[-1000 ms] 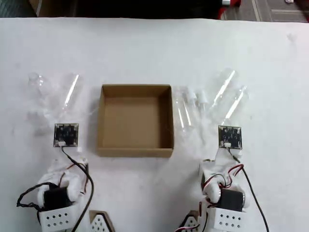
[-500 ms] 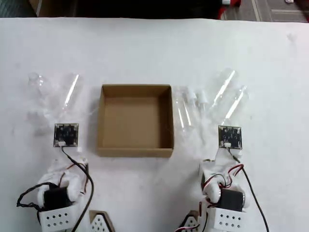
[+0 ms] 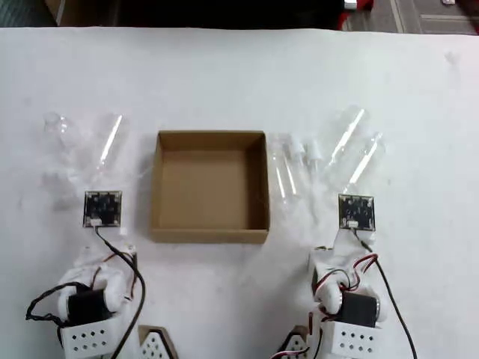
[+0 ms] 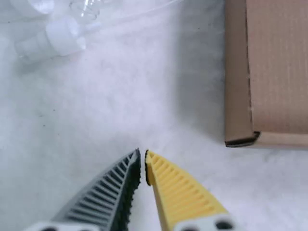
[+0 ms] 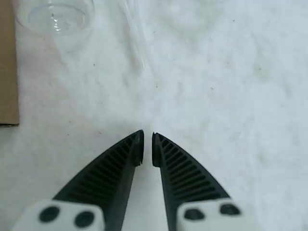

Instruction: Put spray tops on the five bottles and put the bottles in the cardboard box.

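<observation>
- Left arm (image 3: pixel 90 299): a white printed shell around a black motor, with a base plate dotted with rows of round holes. A black cable (image 3: pixel 34 310) loops off its side, and thin red and black wires climb the wrist.
- Right arm (image 3: pixel 346 299): the same white shell and black motor, with red, white and black wires (image 3: pixel 358 265) bunched at the joint.
- Wrist cameras: a small square black left board (image 3: pixel 102 208) and a matching right board (image 3: pixel 357 211).
- Left pincer (image 4: pixel 143 155): one grey ribbed finger edged in black and one yellow ribbed finger (image 4: pixel 175 192), both tapering to points.
- Right pincer (image 5: pixel 147 139): two black ribbed fingers on white mounts with dark round holes.
</observation>
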